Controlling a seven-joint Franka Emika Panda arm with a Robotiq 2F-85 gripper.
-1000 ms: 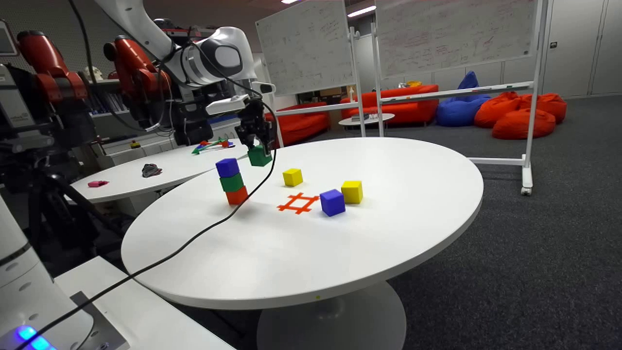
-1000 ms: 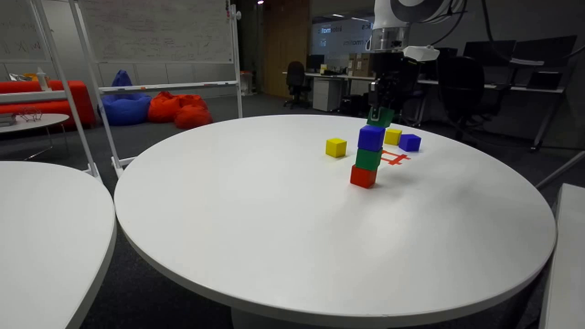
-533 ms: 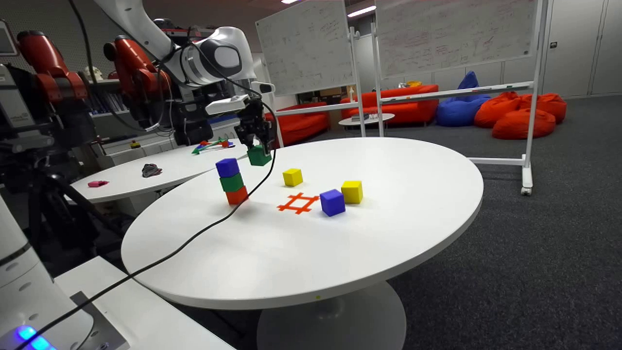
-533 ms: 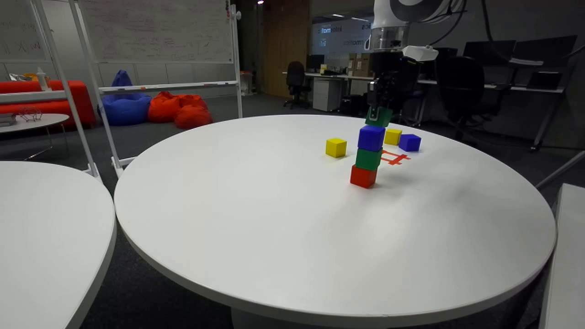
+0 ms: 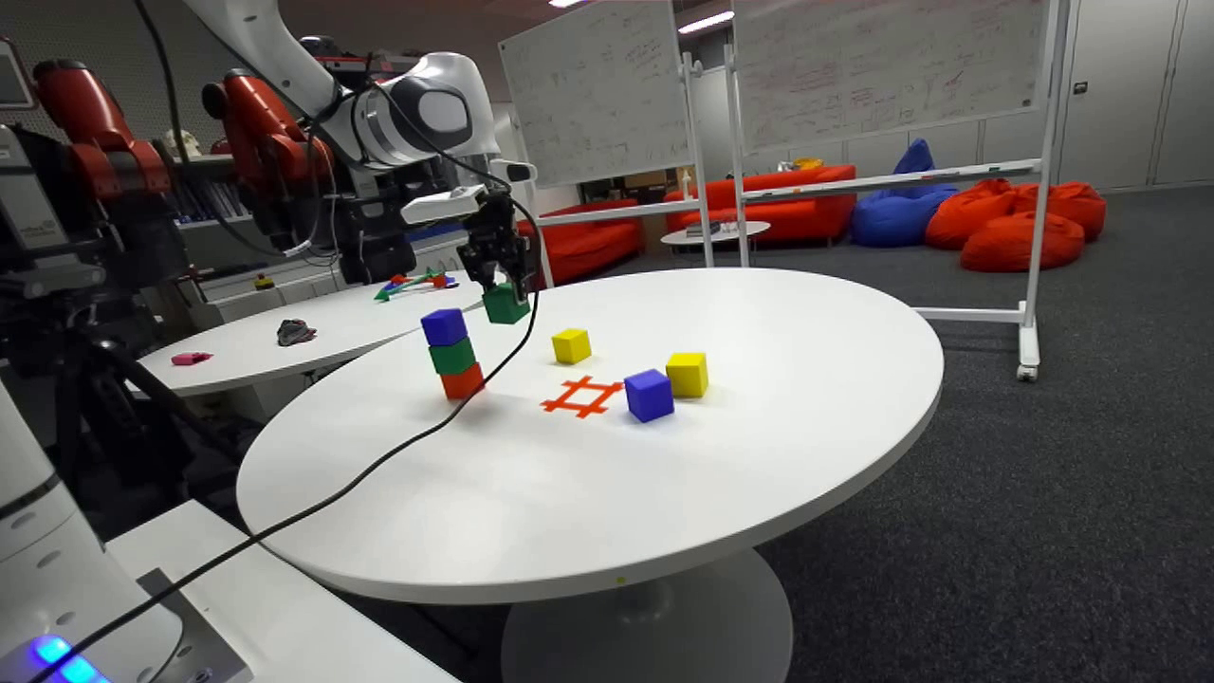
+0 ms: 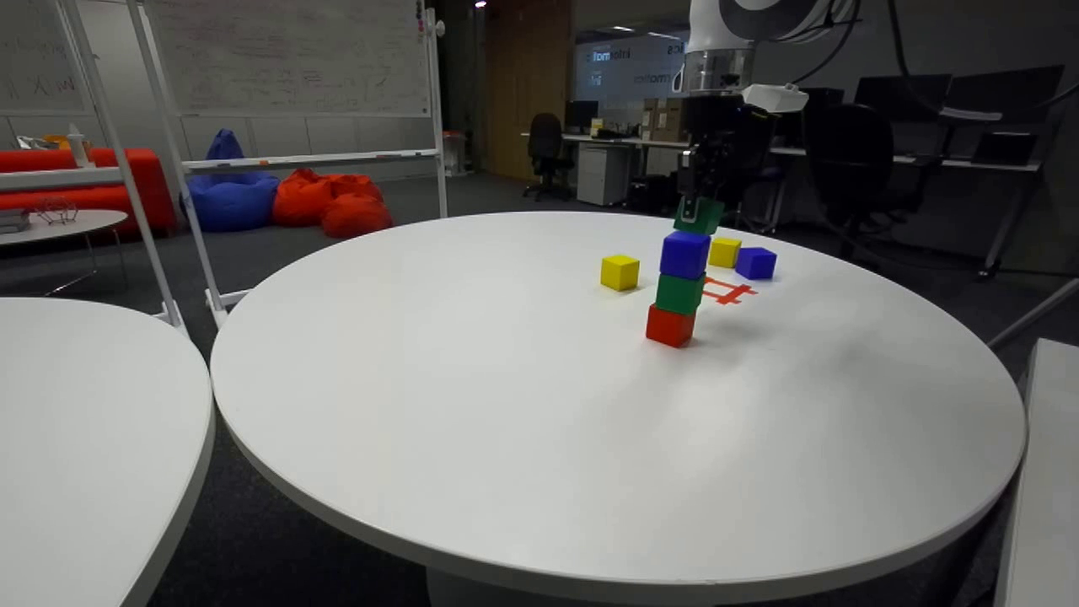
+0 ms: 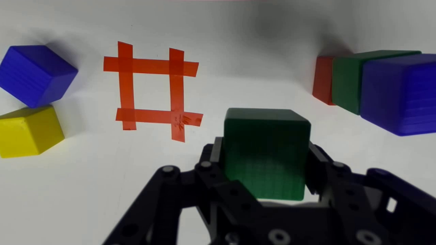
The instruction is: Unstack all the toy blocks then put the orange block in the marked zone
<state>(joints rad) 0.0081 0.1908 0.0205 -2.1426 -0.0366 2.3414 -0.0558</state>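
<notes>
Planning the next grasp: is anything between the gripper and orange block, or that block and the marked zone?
Yes: a green block, topped by a blue block, sits on the orange block; the gripper holds a second green block. Nothing visible stands between orange block and marked zone.

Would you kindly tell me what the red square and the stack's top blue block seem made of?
Red square: probably thin tape, slightly translucent, as its strips darken where they cross.
Blue block: perhaps painted wood with a satin finish; faint parallel lines suggest grain, though plastic is possible.
</notes>
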